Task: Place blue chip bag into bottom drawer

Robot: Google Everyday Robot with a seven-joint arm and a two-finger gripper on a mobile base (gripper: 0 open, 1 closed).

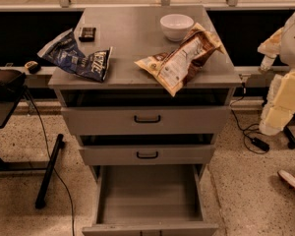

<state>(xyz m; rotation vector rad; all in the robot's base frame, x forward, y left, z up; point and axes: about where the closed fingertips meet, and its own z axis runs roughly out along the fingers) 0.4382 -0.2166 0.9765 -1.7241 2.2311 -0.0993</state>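
Grey metal cabinet (132, 43) stands with its bottom drawer (147, 191) pulled open, the blue chip bag (78, 58) lying crumpled on its top's left edge, and the gripper (267, 62) beside its right side, spread fully open.

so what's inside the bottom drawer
Bare grey floor shows in the open bottom drawer; its front wall hides the nearest strip. Blue chip bag lies on the cabinet top; gripper at right.

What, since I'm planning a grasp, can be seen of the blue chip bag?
The blue chip bag is crumpled dark navy foil with white lettering and silvery ends, lying at the left front corner of the cabinet top, overhanging its left edge. Only the top visibly touches it; the gripper is far right, apart.
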